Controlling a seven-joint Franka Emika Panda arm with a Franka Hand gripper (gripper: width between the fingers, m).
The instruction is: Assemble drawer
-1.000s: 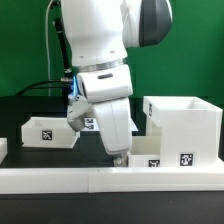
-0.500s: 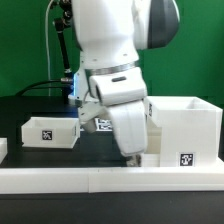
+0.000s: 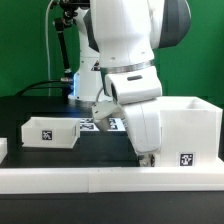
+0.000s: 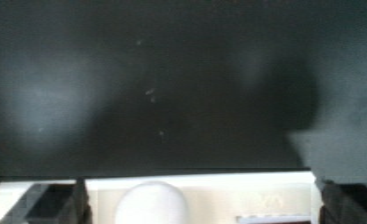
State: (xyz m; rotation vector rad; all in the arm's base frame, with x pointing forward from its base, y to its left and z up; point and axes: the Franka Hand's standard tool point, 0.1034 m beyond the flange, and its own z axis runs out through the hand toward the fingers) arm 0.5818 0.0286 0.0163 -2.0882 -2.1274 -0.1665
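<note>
A large open white box [image 3: 186, 126] with a marker tag stands at the exterior view's right. A smaller white drawer box [image 3: 48, 132] with a tag sits at the left. My gripper [image 3: 147, 155] hangs low just in front of the large box's left wall, pushing another white drawer into the box. In the wrist view the gripper [image 4: 198, 205] is open: the two dark fingers [image 4: 47, 203] stand wide apart with nothing held. Below them lies a white surface [image 4: 251, 200] with a rounded white knob [image 4: 153, 203].
A long white rail [image 3: 60, 178] runs along the table's front edge. The marker board [image 3: 98, 124] lies behind the arm, partly hidden by it. Cables and a stand rise at the back left [image 3: 62, 40]. The table top is black [image 4: 162, 80].
The arm has swung toward the exterior view's right, from between the two boxes to the large box's left wall. Both boxes stay where they were.
</note>
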